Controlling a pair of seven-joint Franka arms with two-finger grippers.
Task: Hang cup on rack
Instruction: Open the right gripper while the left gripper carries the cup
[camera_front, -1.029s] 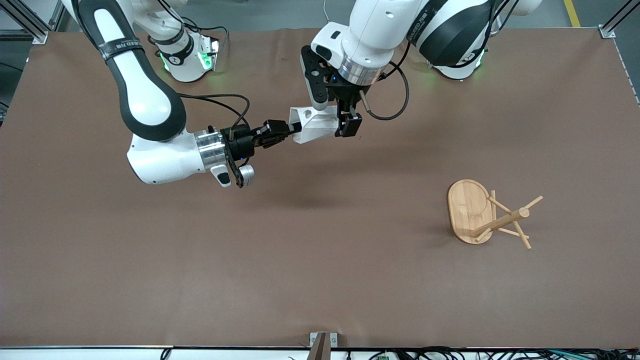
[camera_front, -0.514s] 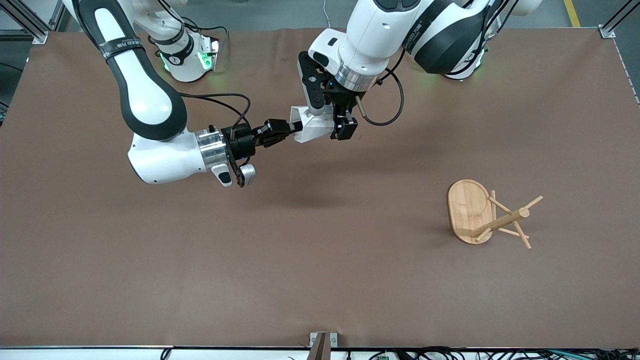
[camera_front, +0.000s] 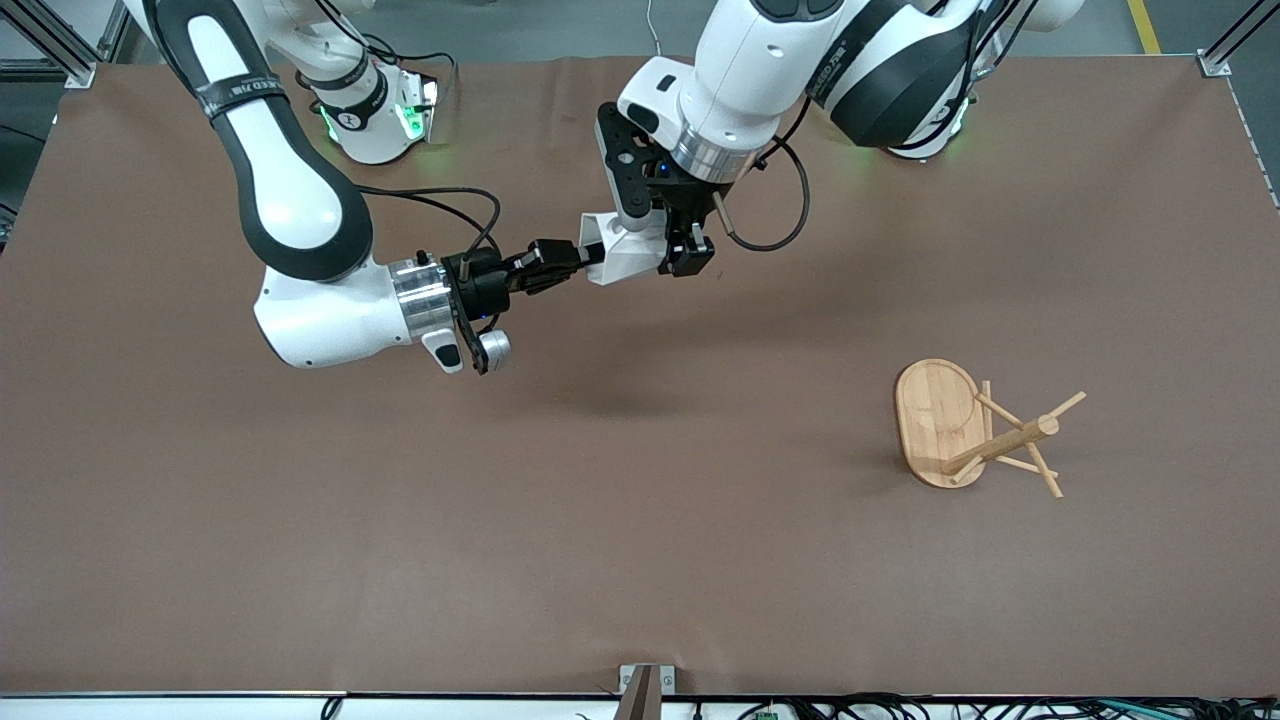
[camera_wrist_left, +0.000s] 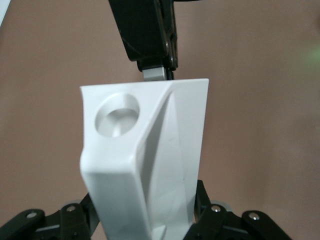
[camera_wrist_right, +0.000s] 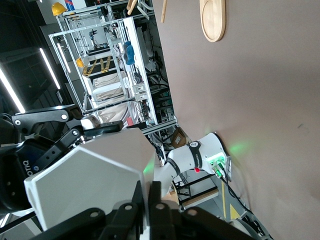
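My right gripper (camera_front: 588, 259) and left gripper (camera_front: 676, 250) both clamp the white faceted cup (camera_front: 625, 247) midair. Bamboo mug rack (camera_front: 975, 430) stands upright at 4 o'clock. Arm lettering unreadable.

A wide table (camera_front: 640, 560) covered in a plain brown mat fills most of what I see, its surface matte and softly shadowed near the middle. Silver aluminium framing posts (camera_front: 1225, 50) stand at the corners, over a grey floor with a yellow line (camera_front: 1143, 25) painted on it. Black cables (camera_front: 900, 708) run along the white edge nearest the front camera. Off to one side the room is dim, lit by long ceiling strip lights (camera_wrist_right: 49, 67), with white metal shelving racks (camera_wrist_right: 117, 75) crowded with equipment.
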